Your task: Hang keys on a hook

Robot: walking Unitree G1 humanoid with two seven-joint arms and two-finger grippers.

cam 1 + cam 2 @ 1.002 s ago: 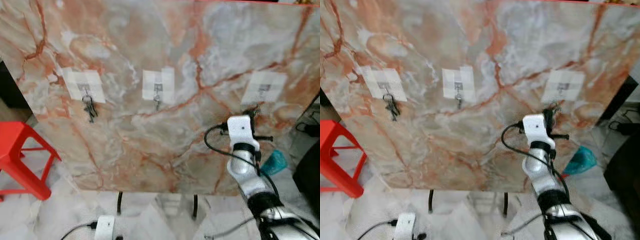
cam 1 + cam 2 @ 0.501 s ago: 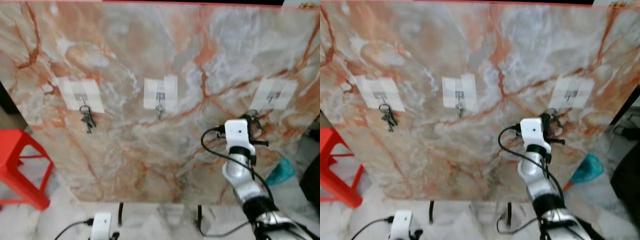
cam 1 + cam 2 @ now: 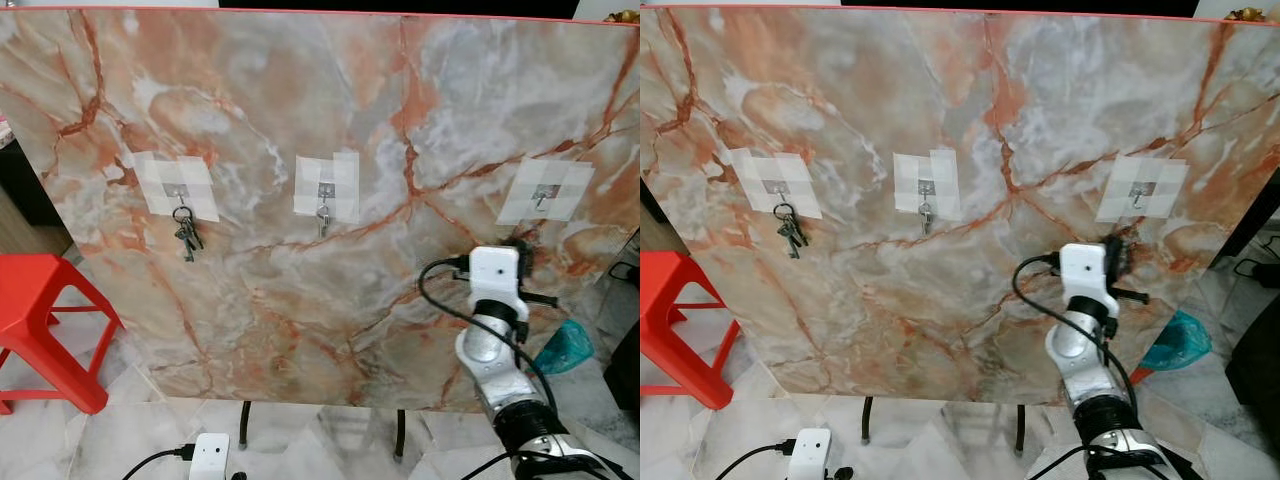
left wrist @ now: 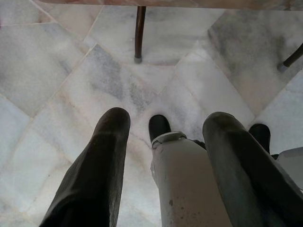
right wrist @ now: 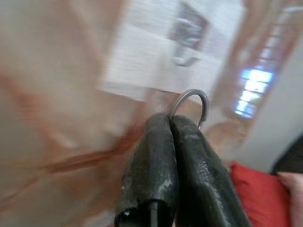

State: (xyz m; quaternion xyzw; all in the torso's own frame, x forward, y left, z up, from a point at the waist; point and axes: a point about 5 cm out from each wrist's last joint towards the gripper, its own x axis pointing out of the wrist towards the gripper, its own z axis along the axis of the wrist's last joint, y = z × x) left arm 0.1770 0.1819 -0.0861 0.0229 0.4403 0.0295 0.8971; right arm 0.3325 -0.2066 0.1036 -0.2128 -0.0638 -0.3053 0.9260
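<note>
The right gripper (image 5: 173,124), its fingers pressed together on a key ring (image 5: 191,105), holds it just below the taped hook (image 3: 543,197) near the marble board's (image 3: 300,290) right edge. In hand: the approach. Next, the ring must rise and slip over the hook. The left gripper (image 4: 163,142) hangs idle, fingers spread.

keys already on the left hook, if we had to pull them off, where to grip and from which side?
Grip the key ring just under the left hook, coming straight in at the marble board face. The ring hangs open and flat there; the keys below are bunched and dangling, likely to swing.
</note>
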